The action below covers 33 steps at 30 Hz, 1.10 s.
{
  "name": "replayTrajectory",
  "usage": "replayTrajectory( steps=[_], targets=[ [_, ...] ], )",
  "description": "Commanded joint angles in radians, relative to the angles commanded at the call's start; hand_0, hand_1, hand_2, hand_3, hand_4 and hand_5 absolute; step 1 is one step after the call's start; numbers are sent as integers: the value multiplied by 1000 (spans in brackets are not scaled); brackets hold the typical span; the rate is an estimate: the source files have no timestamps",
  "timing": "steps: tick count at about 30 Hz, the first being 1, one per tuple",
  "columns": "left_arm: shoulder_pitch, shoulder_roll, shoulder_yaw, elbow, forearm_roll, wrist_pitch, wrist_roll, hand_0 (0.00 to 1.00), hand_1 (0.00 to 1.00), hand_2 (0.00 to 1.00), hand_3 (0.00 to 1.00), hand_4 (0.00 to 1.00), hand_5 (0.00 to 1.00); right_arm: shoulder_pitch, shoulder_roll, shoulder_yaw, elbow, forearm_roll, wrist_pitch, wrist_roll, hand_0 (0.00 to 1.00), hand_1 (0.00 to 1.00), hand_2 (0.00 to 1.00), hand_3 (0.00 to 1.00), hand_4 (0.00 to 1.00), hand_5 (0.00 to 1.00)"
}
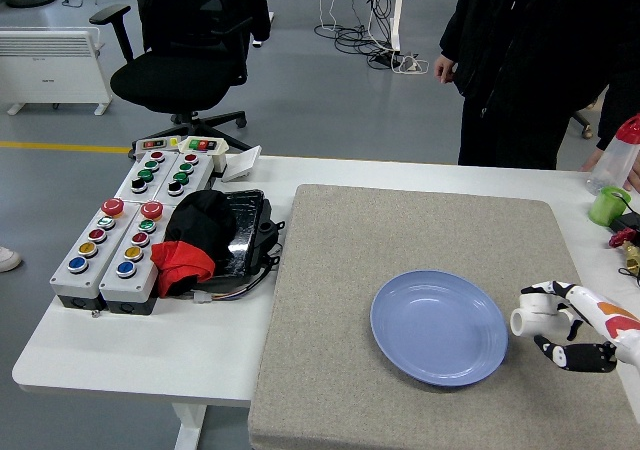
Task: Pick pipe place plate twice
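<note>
Reaching in from the right edge, the right robot hand [560, 328] grasps a white pipe fitting [530, 318] with its fingers curled around it. The fitting is lifted off the grey mat [340, 300] and sits just beside the right rim of the blue plate [438, 327], with its open end facing the plate. The plate rests around the middle of the mat and carries nothing. The mat covers the right part of the white table [120, 355]. Whether a second fitting lies behind the hand cannot be told.

On the left part of the table stand four grey button boxes [112, 252] with coloured push-buttons, and just beside them a black tray with a black and red cloth [195, 240] lying over it. At the far right edge of the table stands a green cup [606, 206]. A person in dark clothing [530, 60] stands at the far side of the table, one hand [444, 70] hanging at the side. A black office chair [180, 65] stands on the floor beyond the table.
</note>
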Motion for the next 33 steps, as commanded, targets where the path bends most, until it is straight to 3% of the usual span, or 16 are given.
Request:
replayTrajectory(
  steps=[10,11,16,17,20,22,23,33],
  targets=[
    [1,3,52,-6,-62,7,2,653,630,633,555,388,998,242,103,-241,-131,62,5,-25,435,519,531,558,406,2],
    [1,3,55,-7,-65,7,2,653,631,634,554,389,998,262,113,-262,-148,71,12,-40,555,609,584,589,427,2],
    [2,4,67,-8,-82,8,0,653,631,634,554,389,998,336,148,-356,-218,85,1,-127,555,609,584,589,427,2],
    [2,4,68,-8,-85,9,0,652,630,633,555,389,998,345,154,-373,-229,89,-2,-137,761,754,841,758,581,51],
    [1,4,74,-8,-91,9,0,652,630,633,555,389,998,370,172,-412,-261,90,-10,-158,761,754,841,758,581,51],
    [2,3,77,-9,-97,10,0,652,630,633,555,389,998,383,187,-427,-281,100,13,-189,761,754,841,758,581,51],
    [1,3,78,-9,-99,10,1,652,630,633,555,387,998,390,194,-434,-292,106,13,-189,998,949,998,998,773,247],
    [2,4,79,-10,-101,8,2,653,630,633,554,389,998,396,195,-422,-300,141,34,-175,998,972,998,998,831,294]
  ],
)
